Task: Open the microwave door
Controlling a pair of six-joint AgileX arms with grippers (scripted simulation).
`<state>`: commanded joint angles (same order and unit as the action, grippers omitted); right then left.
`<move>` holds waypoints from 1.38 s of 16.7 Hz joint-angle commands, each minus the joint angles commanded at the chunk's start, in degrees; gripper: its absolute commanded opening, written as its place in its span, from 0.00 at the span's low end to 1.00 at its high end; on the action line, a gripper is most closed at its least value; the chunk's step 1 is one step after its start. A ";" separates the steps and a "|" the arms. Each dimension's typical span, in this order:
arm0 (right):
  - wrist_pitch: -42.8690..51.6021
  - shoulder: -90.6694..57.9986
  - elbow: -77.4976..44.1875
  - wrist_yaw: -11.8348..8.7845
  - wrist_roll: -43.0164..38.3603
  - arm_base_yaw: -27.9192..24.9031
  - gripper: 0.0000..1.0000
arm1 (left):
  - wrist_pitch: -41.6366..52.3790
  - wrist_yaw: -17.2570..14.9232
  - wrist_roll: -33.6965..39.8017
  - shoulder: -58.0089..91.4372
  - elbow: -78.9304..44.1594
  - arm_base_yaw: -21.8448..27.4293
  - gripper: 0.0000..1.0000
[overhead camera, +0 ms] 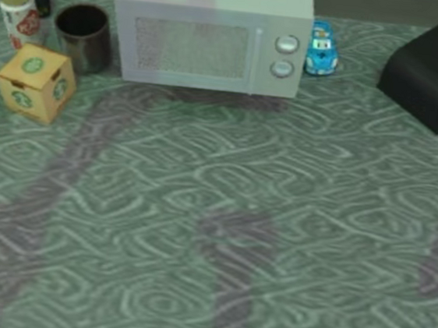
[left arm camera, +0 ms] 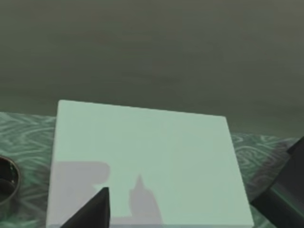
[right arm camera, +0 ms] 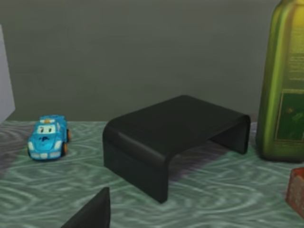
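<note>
The pale microwave point(overhead camera: 212, 7) stands at the back middle of the table. Its door point(overhead camera: 188, 47), with the speckled mesh window, lies flush with the front, and the slim handle point(overhead camera: 255, 54) runs beside the two-knob panel point(overhead camera: 284, 56). Neither arm appears in the top view. The left wrist view looks down on the microwave's flat top point(left arm camera: 142, 161) from in front, with only a dark tip of my left gripper point(left arm camera: 95, 211) showing. The right wrist view shows a dark tip of my right gripper point(right arm camera: 95, 211) low over the cloth, off to the microwave's right.
Left of the microwave are a dark mug point(overhead camera: 83, 36), a printed can point(overhead camera: 21, 16) and a yellow cube box point(overhead camera: 35, 82). On its right sit a blue toy car point(overhead camera: 322, 48) and a black open-sided stand point(overhead camera: 436, 69). A green bottle point(right arm camera: 284, 80) stands beyond that stand.
</note>
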<state>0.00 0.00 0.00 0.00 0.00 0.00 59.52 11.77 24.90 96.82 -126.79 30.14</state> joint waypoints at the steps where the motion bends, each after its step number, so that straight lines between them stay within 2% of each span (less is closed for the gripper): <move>1: 0.00 0.00 0.00 0.00 0.00 0.00 1.00 | 2.64 0.63 1.53 4.99 -5.78 1.28 1.00; 5: 0.00 0.00 0.00 0.00 0.00 0.00 1.00 | 13.04 3.10 6.48 23.84 -24.30 5.61 1.00; 10: 0.00 0.00 0.00 0.00 0.00 0.00 1.00 | 23.99 5.87 10.13 41.84 -36.76 8.83 1.00; 14: 0.00 0.00 0.00 0.00 0.00 0.00 1.00 | 28.15 7.00 11.19 47.62 -39.54 9.71 1.00; 20: 0.00 0.00 0.00 0.00 0.00 0.00 1.00 | 27.87 6.90 11.10 47.89 -39.27 9.38 1.00; 23: 0.00 0.00 0.00 0.00 0.00 0.00 1.00 | 24.04 6.67 10.44 47.26 -35.30 8.92 1.00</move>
<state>0.00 0.00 0.00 0.00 0.00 0.00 83.56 18.44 35.34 144.08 -162.09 39.06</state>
